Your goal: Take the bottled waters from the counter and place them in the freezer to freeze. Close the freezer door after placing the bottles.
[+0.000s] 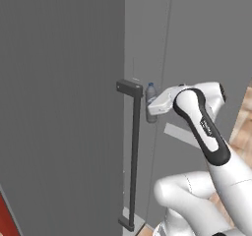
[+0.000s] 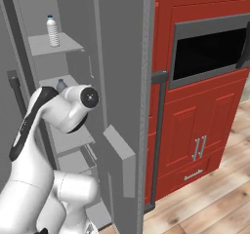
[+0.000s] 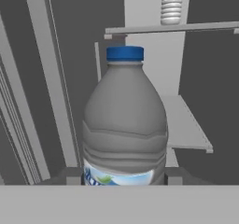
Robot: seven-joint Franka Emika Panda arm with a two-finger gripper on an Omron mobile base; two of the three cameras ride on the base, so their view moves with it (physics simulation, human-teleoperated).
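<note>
One bottled water is inside the freezer [image 2: 73, 13], the other at its opening. One bottle [image 2: 52, 31] stands upright on the top shelf [image 2: 66, 45]. The other bottle [image 3: 125, 125] has a blue cap and is held in front of a lower shelf [image 3: 186, 125], between the fingers [image 3: 170, 178]. The fingers pinch this bottle around its middle. The freezer door [image 1: 59, 107] stands open, with its long dark handle [image 1: 134, 156] beside the white arm [image 1: 204, 127].

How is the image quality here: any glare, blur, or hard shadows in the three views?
Left base view: flat, even light on the grey door, no glare, edges slightly soft. Right base view: sharp enough, the oven window is plain black without reflections. Hand view: the bottle looms large and smoothly shaded, no blur, no highlight.
</note>
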